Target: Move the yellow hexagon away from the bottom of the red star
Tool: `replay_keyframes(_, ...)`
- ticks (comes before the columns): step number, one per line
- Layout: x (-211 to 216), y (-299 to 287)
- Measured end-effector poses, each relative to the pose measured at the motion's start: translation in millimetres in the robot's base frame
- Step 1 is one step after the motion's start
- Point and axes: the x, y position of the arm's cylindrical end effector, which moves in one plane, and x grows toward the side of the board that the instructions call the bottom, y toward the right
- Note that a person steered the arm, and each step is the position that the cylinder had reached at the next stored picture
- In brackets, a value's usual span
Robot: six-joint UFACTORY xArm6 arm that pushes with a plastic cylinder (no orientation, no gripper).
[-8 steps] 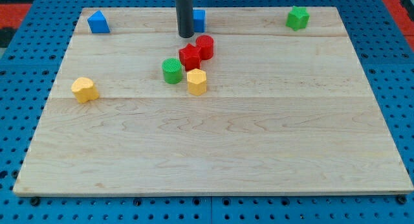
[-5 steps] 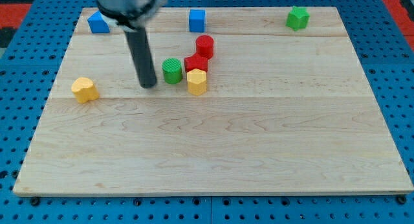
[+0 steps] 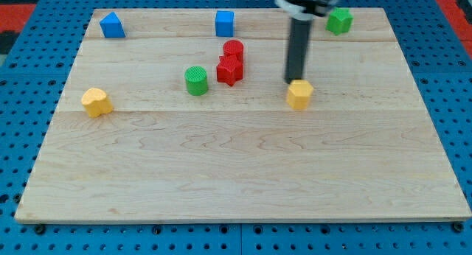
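The yellow hexagon (image 3: 299,94) lies right of the board's middle, well apart from the red star (image 3: 229,69). The red star sits just below a red cylinder (image 3: 234,50), touching it. My tip (image 3: 293,80) is the lower end of the dark rod and stands just above the yellow hexagon's upper left edge, touching or nearly touching it. The red star is about a hand's width to the tip's left.
A green cylinder (image 3: 196,80) stands left of the red star. A yellow block (image 3: 96,102) lies at the left. A blue triangular block (image 3: 111,24), a blue cube (image 3: 225,23) and a green star-like block (image 3: 339,20) line the top of the wooden board (image 3: 243,181).
The rod swept from left of the green cylinder to the right. The yellow hexagon moved right, away from the red star. The red star shifted slightly.
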Motion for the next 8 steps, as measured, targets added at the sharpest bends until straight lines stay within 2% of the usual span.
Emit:
replay_keyframes(1, 8, -11)
replay_keyframes(2, 9, -64)
replay_keyframes(3, 48, -39)
replay_keyframes(6, 50, 4)
replay_keyframes(8, 50, -3)
